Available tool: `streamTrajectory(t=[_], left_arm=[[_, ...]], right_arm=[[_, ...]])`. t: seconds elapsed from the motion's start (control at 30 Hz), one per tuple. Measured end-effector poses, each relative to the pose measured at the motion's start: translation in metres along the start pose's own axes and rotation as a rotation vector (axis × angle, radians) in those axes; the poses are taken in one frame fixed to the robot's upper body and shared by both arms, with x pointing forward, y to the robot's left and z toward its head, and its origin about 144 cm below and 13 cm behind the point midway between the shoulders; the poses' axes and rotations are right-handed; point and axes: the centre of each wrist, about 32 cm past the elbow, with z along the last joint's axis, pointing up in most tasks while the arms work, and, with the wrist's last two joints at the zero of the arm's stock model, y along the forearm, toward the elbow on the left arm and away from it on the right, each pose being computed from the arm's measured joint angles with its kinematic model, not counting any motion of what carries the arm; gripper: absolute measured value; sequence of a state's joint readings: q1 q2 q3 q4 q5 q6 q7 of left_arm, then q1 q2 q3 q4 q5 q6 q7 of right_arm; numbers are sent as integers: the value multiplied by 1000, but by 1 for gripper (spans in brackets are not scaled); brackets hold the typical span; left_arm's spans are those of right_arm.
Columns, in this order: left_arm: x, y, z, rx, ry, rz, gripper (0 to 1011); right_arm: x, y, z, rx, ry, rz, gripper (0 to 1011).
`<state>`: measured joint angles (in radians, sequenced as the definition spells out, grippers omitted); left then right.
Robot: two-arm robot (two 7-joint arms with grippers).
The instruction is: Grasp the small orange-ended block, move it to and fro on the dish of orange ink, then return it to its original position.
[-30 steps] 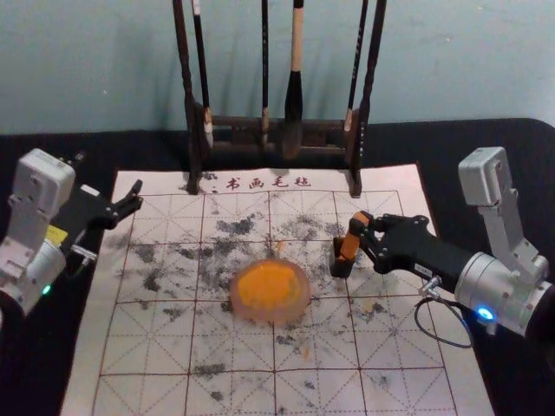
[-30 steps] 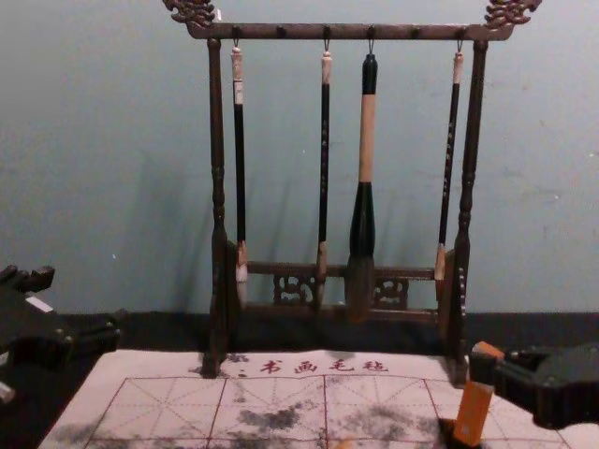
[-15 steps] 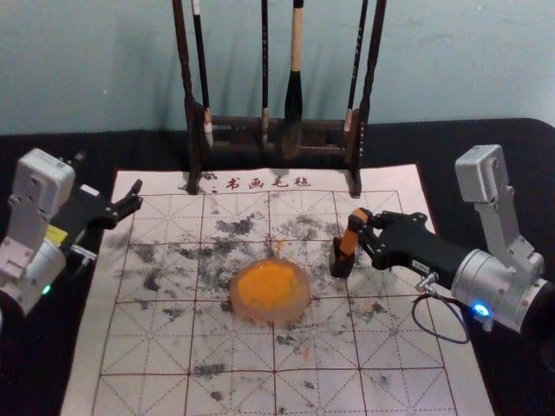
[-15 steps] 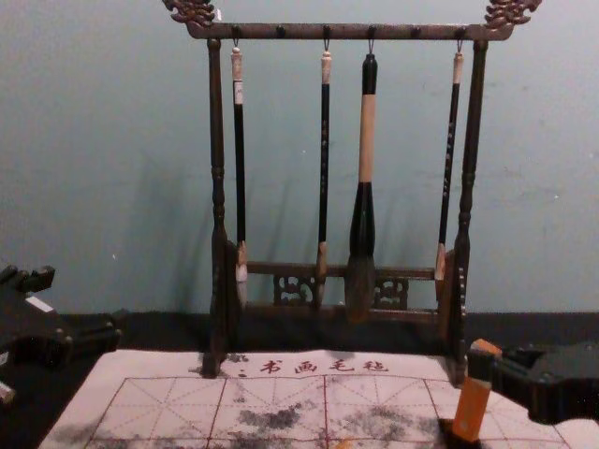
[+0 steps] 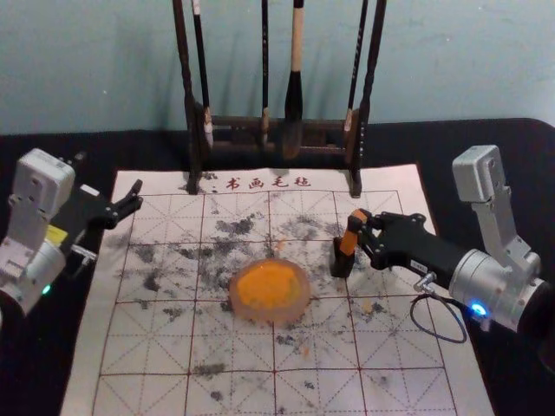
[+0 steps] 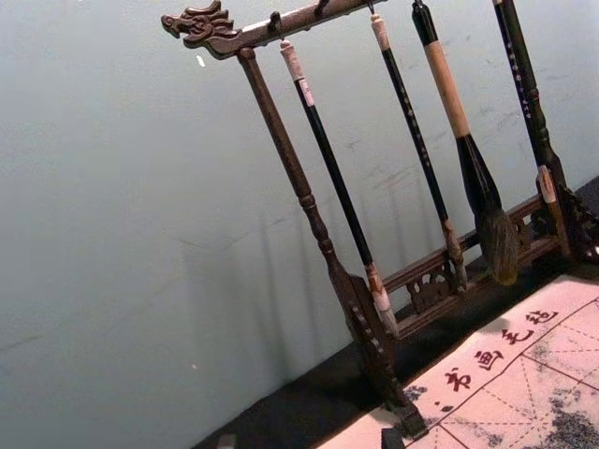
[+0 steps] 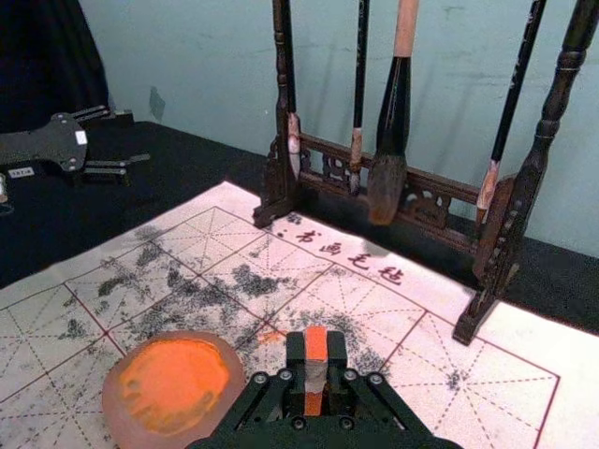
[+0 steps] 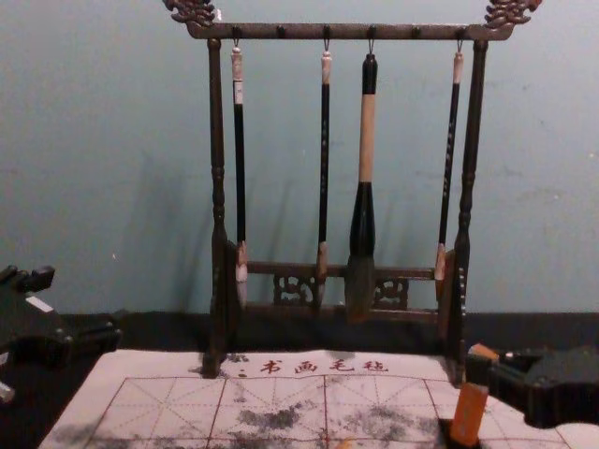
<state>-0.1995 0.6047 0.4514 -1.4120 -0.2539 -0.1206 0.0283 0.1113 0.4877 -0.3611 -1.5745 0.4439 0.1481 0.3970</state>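
"Where's the block?"
"In the right gripper (image 7: 316,354), pinched near its top, fingers closed on two sides; the orange-ended block (image 5: 349,243) stands nearly upright, leaning slightly to the robot's right, its foot at the dark holder (image 5: 341,266)."
"And the dish?"
"The dish (image 5: 300,305) of orange ink (image 5: 267,284) lies to the robot's left of the block and nearer the body — the right arm is closer; the left gripper (image 5: 132,198) is parked by the mat's (image 5: 408,325) far left corner, fingers spread, holding nothing."
"Going out or coming home?"
"Can't say; a lift or a straight lowering would both fit; either way, that lean might catch the holder's wall."
"What's hidden?"
"The block's foot — I can't tell whether it's seated; the chest view's lower edge cuts the holder off."
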Motion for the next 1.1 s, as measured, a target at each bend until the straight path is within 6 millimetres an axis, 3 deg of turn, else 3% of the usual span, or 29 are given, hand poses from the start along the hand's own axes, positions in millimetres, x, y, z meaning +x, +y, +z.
streamTrajectory(t=[1.1], left_arm=[[0,0,0,0,0,0,1001]], right_arm=[[-9,6,-18,-40,40,-14,126]])
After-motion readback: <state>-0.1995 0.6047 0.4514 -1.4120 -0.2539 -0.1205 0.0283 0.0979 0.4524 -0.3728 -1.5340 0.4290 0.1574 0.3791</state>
